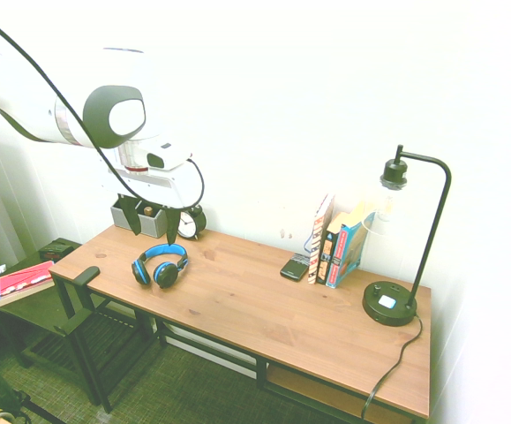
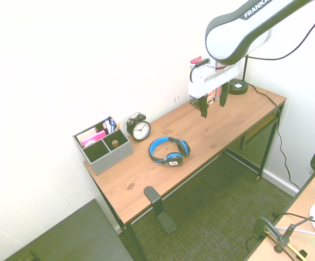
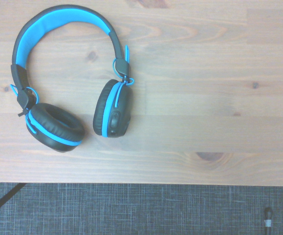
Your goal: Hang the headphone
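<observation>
- Across the lower middle of the first exterior view runs the surface (image 1: pixel 237 283), a flat plank of warm brown, knotted wood; its width leaves the headphone well supported.
- Upper left, the smooth white arm (image 1: pixel 34 97) reaches in, likely to bring the gripper over its target.
- Right side, a black lamp (image 1: pixel 390 303) stands on a round, heavy-looking base, probably for balance.
- Left of the lamp, upright books (image 1: pixel 350 252) show flat, printed covers.
- Left in the second exterior view, a grey, fabric-looking organiser (image 2: pixel 111 160) keeps pens upright in boxy compartments.
- Upper right there, the gripper (image 2: pixel 213 110) points down, fingers wide apart and holding nothing, apparently ready to straddle the band.
- Near centre, the headphone (image 2: pixel 168 151) lies on the surface, blue-lined band curved, cups padded; picking it up seems the next step.
- Lower centre, a dark, angular hanger (image 2: pixel 152 194) juts past the front edge, presumably so the band can drape freely.
</observation>
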Robot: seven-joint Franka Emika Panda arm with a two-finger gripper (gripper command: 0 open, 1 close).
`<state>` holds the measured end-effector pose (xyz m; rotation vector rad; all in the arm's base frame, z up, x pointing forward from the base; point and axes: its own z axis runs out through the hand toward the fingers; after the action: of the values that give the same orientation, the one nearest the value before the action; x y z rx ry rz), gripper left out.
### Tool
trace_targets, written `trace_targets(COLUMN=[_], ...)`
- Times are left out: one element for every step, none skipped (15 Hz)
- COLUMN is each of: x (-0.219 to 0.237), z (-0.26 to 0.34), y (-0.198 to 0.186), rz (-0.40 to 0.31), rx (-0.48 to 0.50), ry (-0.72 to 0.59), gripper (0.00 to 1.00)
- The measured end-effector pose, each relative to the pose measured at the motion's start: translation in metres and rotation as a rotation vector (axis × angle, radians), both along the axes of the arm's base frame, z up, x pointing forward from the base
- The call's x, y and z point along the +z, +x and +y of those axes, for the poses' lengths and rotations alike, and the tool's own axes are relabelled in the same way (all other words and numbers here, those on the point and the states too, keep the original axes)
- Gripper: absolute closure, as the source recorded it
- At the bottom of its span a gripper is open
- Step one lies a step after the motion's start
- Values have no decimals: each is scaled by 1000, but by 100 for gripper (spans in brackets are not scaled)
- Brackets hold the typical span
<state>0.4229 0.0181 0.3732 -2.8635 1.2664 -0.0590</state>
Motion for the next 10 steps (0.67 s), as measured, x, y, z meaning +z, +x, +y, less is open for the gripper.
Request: trace_targets(x=[-1, -2, -4, -7, -10, -14, -19, -25, -34, -43], z=[0, 1, 7, 15, 27, 41, 55, 69, 80, 86], y=[0, 0, 0, 2, 6, 13, 24, 39, 56, 74], rz=[1, 3, 8, 7, 6, 5, 11, 11, 1, -14], rx=[0, 7, 25, 43, 48, 20, -36, -101, -161, -215], ry=[0, -7, -20, -28, -31, -31, -27, -22, -21, -28], gripper=[0, 0, 0, 0, 0, 0, 0, 0, 0, 0])
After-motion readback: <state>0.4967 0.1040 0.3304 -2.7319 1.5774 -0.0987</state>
